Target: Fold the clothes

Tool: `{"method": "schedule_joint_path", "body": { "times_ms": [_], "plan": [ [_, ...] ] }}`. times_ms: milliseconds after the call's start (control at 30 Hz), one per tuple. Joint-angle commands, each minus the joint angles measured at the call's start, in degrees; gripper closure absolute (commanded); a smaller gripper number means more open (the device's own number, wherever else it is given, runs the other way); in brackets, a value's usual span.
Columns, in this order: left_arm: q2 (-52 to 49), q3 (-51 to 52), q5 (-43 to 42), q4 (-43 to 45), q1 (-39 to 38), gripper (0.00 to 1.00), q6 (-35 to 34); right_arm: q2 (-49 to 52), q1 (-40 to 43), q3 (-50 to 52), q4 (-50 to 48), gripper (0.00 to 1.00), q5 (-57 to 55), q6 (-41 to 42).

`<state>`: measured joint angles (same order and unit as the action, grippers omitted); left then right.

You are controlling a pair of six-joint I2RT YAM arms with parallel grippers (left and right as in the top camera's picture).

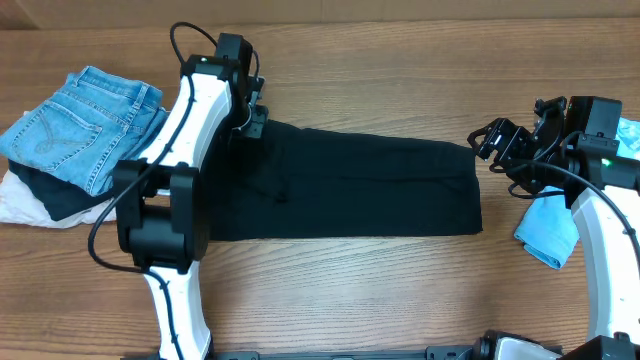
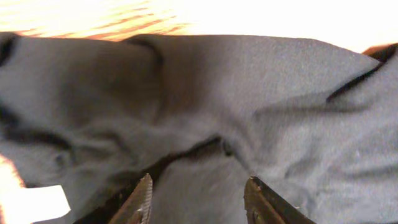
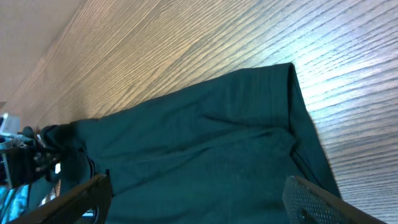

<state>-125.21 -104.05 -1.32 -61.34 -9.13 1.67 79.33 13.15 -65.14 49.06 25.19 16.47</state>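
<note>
Black fabric fills the middle of the wooden table [image 1: 400,290]: the black T-shirt [image 1: 370,185] lies flat there, folded into one long band that runs left to right, with its lower edge straight and its right end cut square. Soft creases run along its length, and the left end is more rumpled where the cloth bunches in loose folds.

A white tag [image 2: 34,204] shows at the lower left corner of the left wrist view, resting on the dark cloth. It is overexposed and blurred, so whatever is printed on it cannot be read.

The left gripper [image 1: 252,118] hangs over the upper left corner of the shirt. From its own camera the two fingers [image 2: 142,200] stand apart, with rumpled fabric showing in the gap between them and nothing pinched.

The right gripper [image 1: 494,148] sits just beside the shirt's upper right corner. Its wrist view shows both fingers [image 3: 84,194] spread wide, and the square end of the shirt and bare wood lie in front of them. Whether a fingertip touches the cloth cannot be told.

At the far left of the table is a pile, well apart from the right arm: blue denim jeans [image 1: 80,120] folded on top with a back pocket facing up, a dark garment [image 1: 62,200] beneath them and a white garment [image 1: 20,205] at the bottom. No brand patch on the jeans is legible.

A light blue cloth [image 1: 548,235] lies crumpled near the right edge, partly under the right arm.
</note>
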Motion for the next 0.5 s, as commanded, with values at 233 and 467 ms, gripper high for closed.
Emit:
{"method": "schedule_joint_path", "body": {
  "times_ms": [233, 467],
  "plan": [
    [-5.7, 0.7, -3.4, -0.1, -0.4, 0.63, 3.1, -1.0, 0.2, -0.2, 0.2, 0.08, -0.3, -0.4],
    [-5.9, 0.7, -3.1, -0.5, -0.3, 0.86, 3.1, -1.0, 0.2, -0.2, 0.4, 0.08, -1.1, -0.4]
  ]
}}
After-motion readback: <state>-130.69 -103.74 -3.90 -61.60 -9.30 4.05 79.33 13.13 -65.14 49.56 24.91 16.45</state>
